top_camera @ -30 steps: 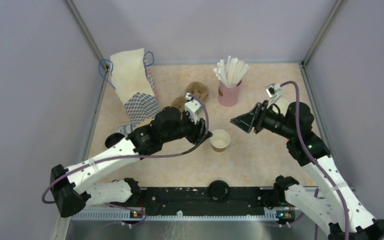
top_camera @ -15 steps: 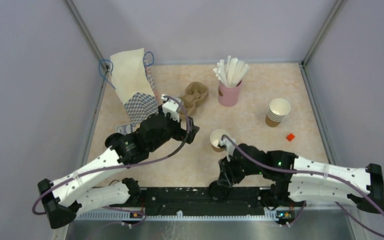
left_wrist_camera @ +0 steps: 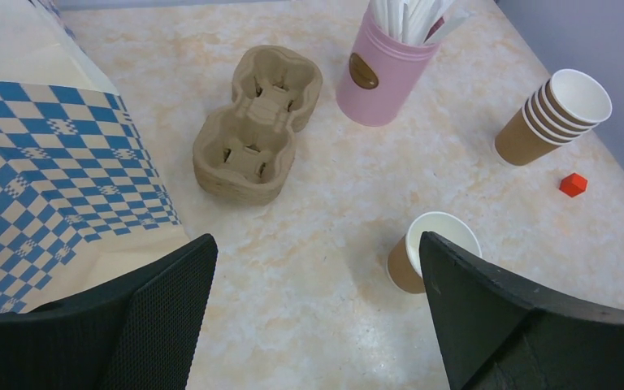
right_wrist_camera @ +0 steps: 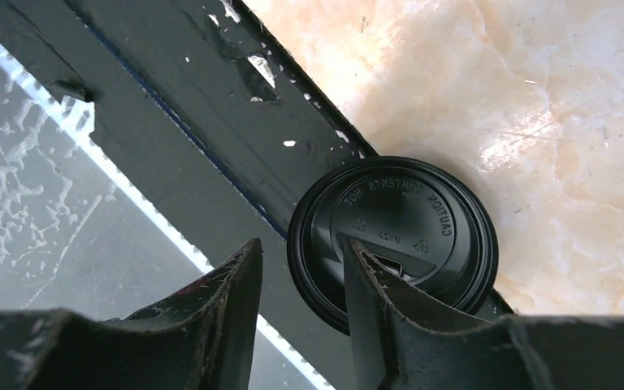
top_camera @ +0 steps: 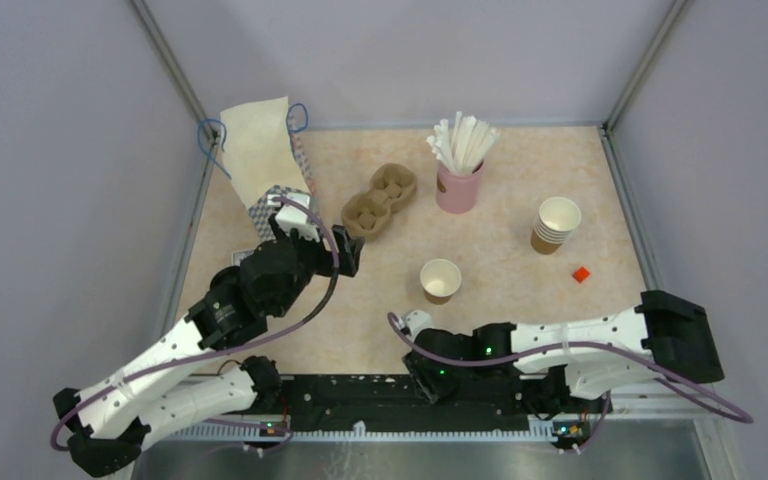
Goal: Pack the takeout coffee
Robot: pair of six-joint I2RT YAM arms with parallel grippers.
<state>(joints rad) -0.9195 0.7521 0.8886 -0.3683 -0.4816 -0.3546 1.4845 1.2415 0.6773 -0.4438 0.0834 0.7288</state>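
Hovering over the black lid (right_wrist_camera: 422,219) at the counter's (right_wrist_camera: 536,122) near edge, my right fingers (right_wrist_camera: 211,317) are sitting narrowly apart. My left fingers (left_wrist_camera: 162,301) are hanging wide apart, empty, while the lidless paper cup (top_camera: 441,280) is standing mid-counter.

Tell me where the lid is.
In the right wrist view, the lid lies at the table's near edge, partly on the black rail, under the right gripper.

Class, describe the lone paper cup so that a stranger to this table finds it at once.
Find the pink cup of white straws at the back of the table. Straight in front of it stands a brown paper cup, upright, lidless, white inside. Unlike the stacked cups to its right, it is single.
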